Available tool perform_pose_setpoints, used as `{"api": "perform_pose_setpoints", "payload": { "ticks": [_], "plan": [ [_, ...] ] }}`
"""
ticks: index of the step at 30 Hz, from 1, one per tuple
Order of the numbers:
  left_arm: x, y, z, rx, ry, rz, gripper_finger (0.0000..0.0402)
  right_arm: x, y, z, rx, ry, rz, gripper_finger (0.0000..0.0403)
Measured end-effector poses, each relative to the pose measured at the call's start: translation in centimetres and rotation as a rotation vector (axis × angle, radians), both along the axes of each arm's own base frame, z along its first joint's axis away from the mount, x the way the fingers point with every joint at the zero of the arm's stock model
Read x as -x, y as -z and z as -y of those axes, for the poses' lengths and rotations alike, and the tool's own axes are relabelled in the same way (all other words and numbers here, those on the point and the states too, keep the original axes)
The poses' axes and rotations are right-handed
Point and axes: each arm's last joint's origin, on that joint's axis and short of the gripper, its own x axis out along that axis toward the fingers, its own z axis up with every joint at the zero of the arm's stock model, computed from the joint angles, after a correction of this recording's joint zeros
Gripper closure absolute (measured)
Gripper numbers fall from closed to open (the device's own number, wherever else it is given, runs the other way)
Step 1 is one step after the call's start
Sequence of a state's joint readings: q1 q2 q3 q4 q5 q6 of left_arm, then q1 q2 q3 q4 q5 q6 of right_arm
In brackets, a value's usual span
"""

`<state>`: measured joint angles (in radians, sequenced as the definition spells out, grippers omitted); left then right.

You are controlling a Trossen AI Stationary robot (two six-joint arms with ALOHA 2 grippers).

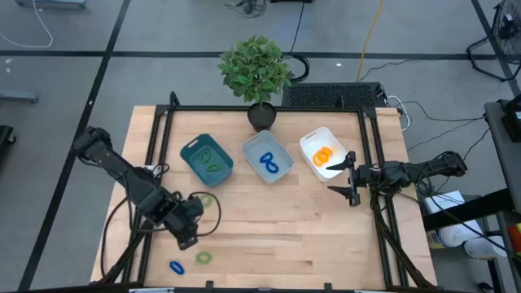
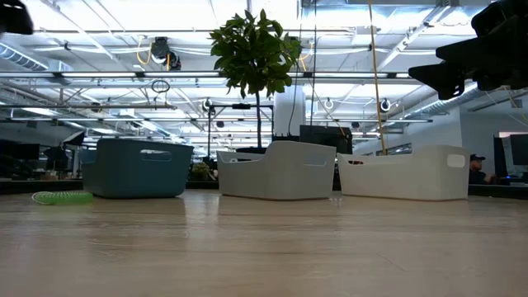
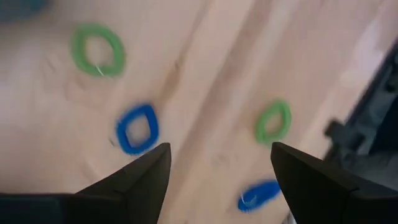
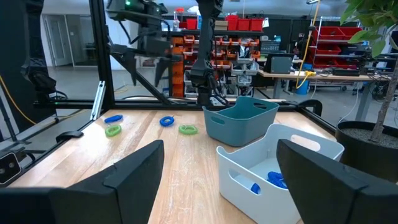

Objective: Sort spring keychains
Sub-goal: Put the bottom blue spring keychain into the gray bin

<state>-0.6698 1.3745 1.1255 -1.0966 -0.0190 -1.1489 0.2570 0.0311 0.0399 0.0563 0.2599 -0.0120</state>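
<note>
The left gripper (image 1: pixel 189 230) hangs over the near-left part of the table (image 1: pixel 293 236), fingers (image 3: pixel 140 180) spread apart and grasping nothing, bare wood showing between them. Under its wrist camera lie 4 loose keychains: a green ring (image 3: pixel 97 50), a blue ring (image 3: pixel 137 129) close by the left finger, a 2nd green one (image 3: pixel 273 121) and a blue one (image 3: pixel 259 194) lying flat near the table's edge. From above, I can pick out a blue keychain (image 1: pixel 177 266) and a green one (image 1: pixel 203 258) by the front edge, and another green one (image 1: pixel 204 200) just beside the left arm. Over at the far side stand 3 bins in a row: the teal bin (image 1: pixel 206 159) holds green coils, the grey-blue bin (image 1: pixel 268 156) holds blue ones (image 1: pixel 269 163), and the white bin (image 1: pixel 325 152) holds orange ones (image 1: pixel 323 155). The right gripper (image 1: pixel 352 188) waits just beside the white bin, raised off the table, its fingers (image 4: pixel 134 171) released wide with nothing between them. A potted plant (image 1: pixel 256 73) stands at the back edge behind the bins. At table level, 1 green coil (image 2: pixel 63 197) lies left of the teal bin.
</note>
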Motion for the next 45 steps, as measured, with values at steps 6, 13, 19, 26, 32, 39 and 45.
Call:
{"api": "perform_pose_setpoints", "payload": {
  "ticks": [6, 13, 19, 26, 32, 39, 45],
  "plan": [
    [0.5, 0.6, 1.6, 0.013, 0.062, -0.029, 0.0121, 0.0, 0.0, 0.0, 0.0, 0.0, 0.0, 0.0105],
    [0.6, 1.5, 3.9, 0.007, 0.217, 0.025, 0.0121, 0.0, 0.0, 0.0, 0.0, 0.0, 0.0, 0.0105],
    [0.7, 2.2, 6.3, 0.055, 0.316, 0.092, 0.0121, 0.0, 0.0, 0.0, 0.0, 0.0, 0.0, 0.0105],
    [1.8, 3.4, 8.4, 0.059, 0.503, 0.081, 0.0121, 0.0, 0.0, 0.0, 0.0, 0.0, 0.0, 0.0105],
    [3.0, 5.5, 10.3, 0.005, 0.635, 0.028, 0.0121, 0.0, 0.0, 0.0, 0.0, 0.0, 0.0, 0.0105],
    [3.8, 8.3, 12.0, -0.064, 0.734, -0.04, 0.0121, 0.0, 0.0, 0.0, 0.0, 0.0, 0.0, 0.0105],
    [4.0, 10.0, 12.7, -0.091, 0.77, -0.076, 0.0121, 0.0, 0.0, 0.0, 0.0, 0.0, 0.0, 0.0105]
  ]
}}
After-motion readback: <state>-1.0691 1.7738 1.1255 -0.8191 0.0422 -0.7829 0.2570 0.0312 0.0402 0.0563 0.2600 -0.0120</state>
